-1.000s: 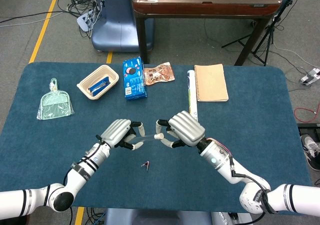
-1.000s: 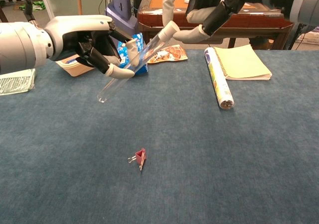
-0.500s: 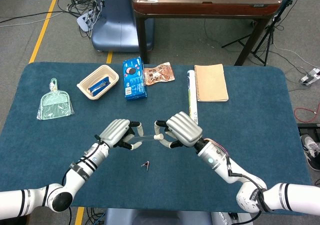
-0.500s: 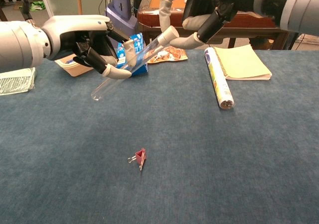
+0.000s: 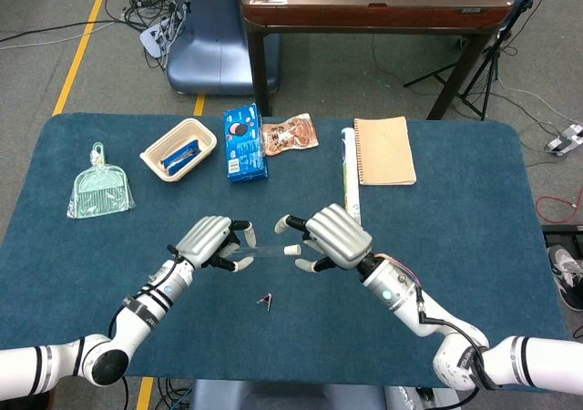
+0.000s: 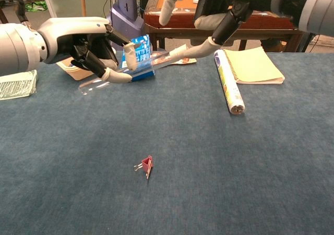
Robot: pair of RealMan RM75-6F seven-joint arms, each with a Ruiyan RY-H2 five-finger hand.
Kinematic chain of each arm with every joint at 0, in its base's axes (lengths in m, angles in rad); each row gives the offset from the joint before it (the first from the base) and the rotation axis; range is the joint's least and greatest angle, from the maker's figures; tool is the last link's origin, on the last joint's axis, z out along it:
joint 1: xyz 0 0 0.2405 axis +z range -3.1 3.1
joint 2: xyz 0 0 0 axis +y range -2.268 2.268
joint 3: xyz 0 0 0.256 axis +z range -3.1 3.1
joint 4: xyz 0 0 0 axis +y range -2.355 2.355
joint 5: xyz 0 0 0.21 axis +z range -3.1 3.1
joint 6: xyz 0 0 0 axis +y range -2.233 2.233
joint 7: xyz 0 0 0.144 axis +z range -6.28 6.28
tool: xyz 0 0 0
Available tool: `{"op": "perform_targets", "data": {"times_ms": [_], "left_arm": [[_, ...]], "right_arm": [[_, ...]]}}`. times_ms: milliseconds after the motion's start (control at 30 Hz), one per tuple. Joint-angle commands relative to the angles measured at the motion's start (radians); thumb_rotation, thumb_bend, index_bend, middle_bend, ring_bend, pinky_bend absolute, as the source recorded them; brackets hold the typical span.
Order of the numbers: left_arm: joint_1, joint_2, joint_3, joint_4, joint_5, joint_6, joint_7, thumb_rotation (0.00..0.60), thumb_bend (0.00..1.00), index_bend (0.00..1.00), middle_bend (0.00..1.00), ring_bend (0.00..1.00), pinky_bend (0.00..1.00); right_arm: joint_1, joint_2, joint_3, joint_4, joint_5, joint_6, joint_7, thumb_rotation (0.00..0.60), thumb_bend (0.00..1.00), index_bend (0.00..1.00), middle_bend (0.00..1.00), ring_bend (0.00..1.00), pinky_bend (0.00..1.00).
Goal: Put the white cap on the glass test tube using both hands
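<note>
The glass test tube (image 6: 141,68) lies almost level above the table, and my left hand (image 6: 83,42) grips it near its middle. The white cap (image 6: 179,50) sits on the tube's right end. My right hand (image 6: 229,5) hovers just right of the cap with its fingers spread. Its index finger is raised well above the tube, and the thumb (image 6: 201,48) lies against the cap. In the head view the left hand (image 5: 208,240) and right hand (image 5: 335,235) face each other, with the tube (image 5: 264,249) between them.
A small red binder clip (image 6: 146,165) lies on the blue table below the hands. A rolled paper (image 6: 228,83) and notebook (image 6: 258,65) lie to the right. A blue box (image 5: 243,143), a tray (image 5: 178,149), a snack packet (image 5: 290,135) and a green dustpan (image 5: 100,189) lie further back.
The tube has swung from a steep tilt to nearly level and shifted left. My right hand's index finger has lifted off the cap and its fingers have spread apart.
</note>
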Motion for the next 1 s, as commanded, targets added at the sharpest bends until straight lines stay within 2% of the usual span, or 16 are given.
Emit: {"op": "perform_targets", "data": {"times_ms": [33, 300, 533, 1000], "left_arm": [[0.001, 0.004, 0.004, 0.007, 0.000, -0.002, 0.002, 0.600, 0.26, 0.65, 1.00, 0.99, 1.00], [-0.001, -0.028, 0.044, 0.084, 0.005, 0.000, 0.054, 0.600, 0.26, 0.65, 1.00, 0.99, 1.00], [-0.018, -0.136, 0.085, 0.215, -0.027, 0.005, 0.152, 0.600, 0.26, 0.66, 1.00, 0.99, 1.00], [-0.047, -0.287, 0.088, 0.404, -0.099, 0.003, 0.253, 0.600, 0.26, 0.64, 1.00, 0.98, 1.00]], "right_arm": [[-0.011, 0.011, -0.004, -0.006, -0.011, 0.011, 0.011, 0.600, 0.16, 0.32, 1.00, 1.00, 1.00], [-0.072, 0.079, -0.014, -0.017, -0.058, 0.087, 0.043, 0.600, 0.16, 0.30, 1.00, 1.00, 1.00], [-0.148, 0.153, -0.020, -0.035, -0.089, 0.184, 0.045, 0.600, 0.16, 0.29, 1.00, 1.00, 1.00], [-0.224, 0.231, -0.036, -0.038, -0.073, 0.220, 0.041, 0.600, 0.16, 0.29, 1.00, 1.00, 1.00]]}}
